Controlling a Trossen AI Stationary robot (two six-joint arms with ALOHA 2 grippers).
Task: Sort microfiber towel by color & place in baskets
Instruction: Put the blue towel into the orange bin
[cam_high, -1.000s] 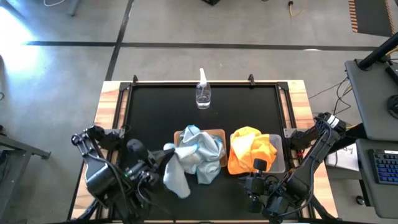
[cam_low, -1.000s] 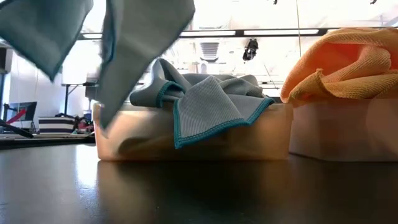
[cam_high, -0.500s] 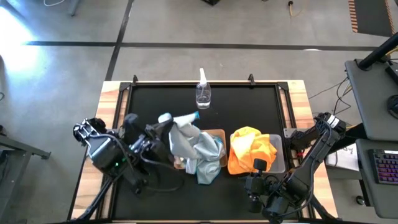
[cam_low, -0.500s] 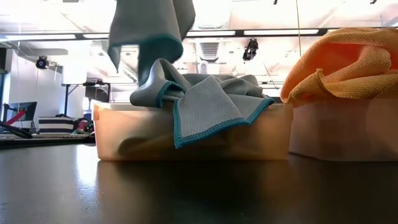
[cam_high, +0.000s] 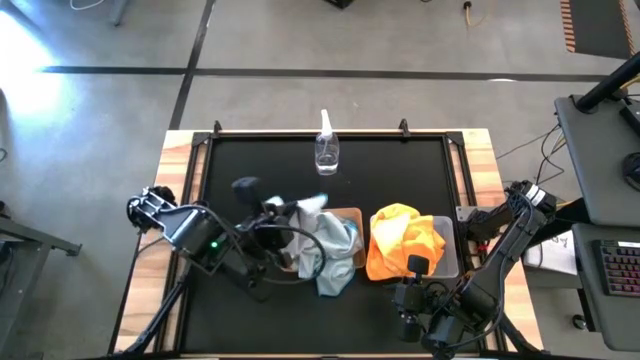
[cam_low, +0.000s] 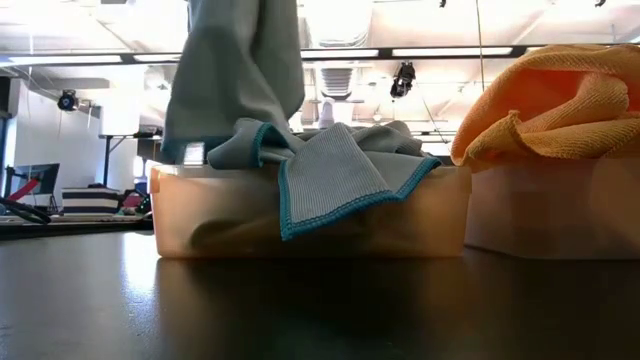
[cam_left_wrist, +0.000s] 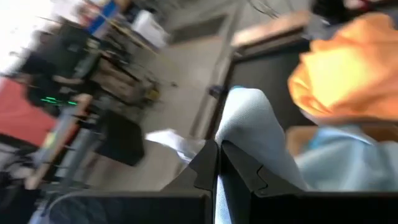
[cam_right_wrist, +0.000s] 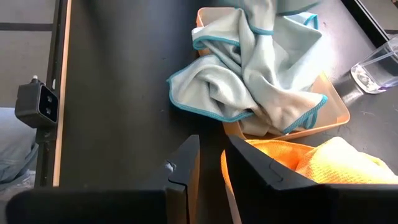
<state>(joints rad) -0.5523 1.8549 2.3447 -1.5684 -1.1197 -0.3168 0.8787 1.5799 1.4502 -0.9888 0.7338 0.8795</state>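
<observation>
1. The left gripper is clamped on a pale blue-grey towel, holding it over the tan-brown basket
2. More blue-grey towels heap in that basket
3. Orange towels fill the grey basket
4. The right gripper waits at the table's near edge, fingers slightly parted, holding nothing

Unevenly lit indoor workspace, with motion blur in one wrist camera.

Ceiling strip lights glow behind the tan basket in the low view, where the black tabletop near the camera is soft and carries a dull sheen. From above, sunlight whitens the floor far left of the table. The left wrist view is heavily smeared; the right wrist view is sharp.
</observation>
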